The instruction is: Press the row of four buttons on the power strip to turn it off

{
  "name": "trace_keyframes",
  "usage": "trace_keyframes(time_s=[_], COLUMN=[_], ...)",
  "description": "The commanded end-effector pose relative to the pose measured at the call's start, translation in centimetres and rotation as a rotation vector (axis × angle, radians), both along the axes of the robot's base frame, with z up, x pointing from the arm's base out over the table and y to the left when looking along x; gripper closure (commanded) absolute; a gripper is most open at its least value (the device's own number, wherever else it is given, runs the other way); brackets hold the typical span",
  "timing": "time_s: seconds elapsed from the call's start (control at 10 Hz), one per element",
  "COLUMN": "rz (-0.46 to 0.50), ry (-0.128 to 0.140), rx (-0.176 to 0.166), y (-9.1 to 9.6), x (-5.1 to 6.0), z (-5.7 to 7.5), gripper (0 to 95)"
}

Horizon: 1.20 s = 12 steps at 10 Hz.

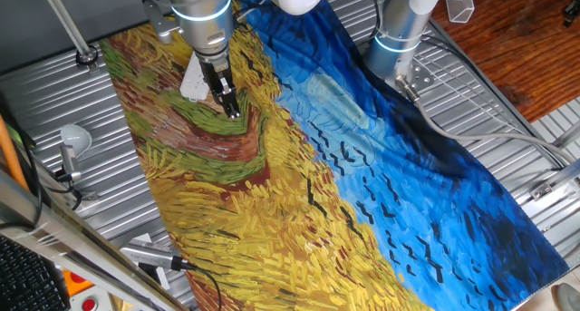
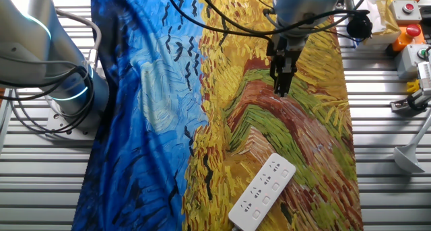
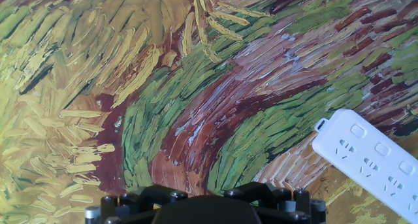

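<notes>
In one fixed view, the white elongated plastic power strip is mostly hidden behind the silver arm and the black two-finger gripper; only a small white wedge shows beside it. The fingertips appear dark and narrow there, and any gap between them cannot be resolved.

In the other fixed view, the strip's lower end is just inside the bottom edge. The four pale buttons can be told apart.

In the hand view, the strip runs out at the right edge. The fingers are not visible; only the dark gripper body shows along the bottom edge.
</notes>
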<state>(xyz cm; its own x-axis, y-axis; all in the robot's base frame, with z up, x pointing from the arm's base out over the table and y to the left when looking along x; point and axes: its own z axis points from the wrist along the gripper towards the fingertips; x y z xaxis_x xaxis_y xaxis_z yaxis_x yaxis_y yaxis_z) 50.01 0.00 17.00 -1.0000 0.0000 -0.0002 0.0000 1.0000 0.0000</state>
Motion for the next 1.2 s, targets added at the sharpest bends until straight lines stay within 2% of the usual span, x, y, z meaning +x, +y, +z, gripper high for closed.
trace_keyframes(time_s=[0.1, 0.2, 0.4, 0.7, 0.8, 1.2], rz=[0.0, 0.064, 0.058, 0.216, 0.314, 0.437], ry=[0.0, -0.032, -0.028, -0.028, -0.028, -0.027], rx=[0.0, 0.043, 0.035, 0.019, 0.007, -0.001], y=[0.0, 0.0, 0.0, -0.1, -0.2, -0.2], x=[0.0, -0.4, -1.0, -1.1, -1.1, -1.1], z=[0.0, -0.2, -0.4, -0.4, -0.4, -0.4], gripper=[0.0, 95.0, 95.0, 95.0, 95.0, 95.0])
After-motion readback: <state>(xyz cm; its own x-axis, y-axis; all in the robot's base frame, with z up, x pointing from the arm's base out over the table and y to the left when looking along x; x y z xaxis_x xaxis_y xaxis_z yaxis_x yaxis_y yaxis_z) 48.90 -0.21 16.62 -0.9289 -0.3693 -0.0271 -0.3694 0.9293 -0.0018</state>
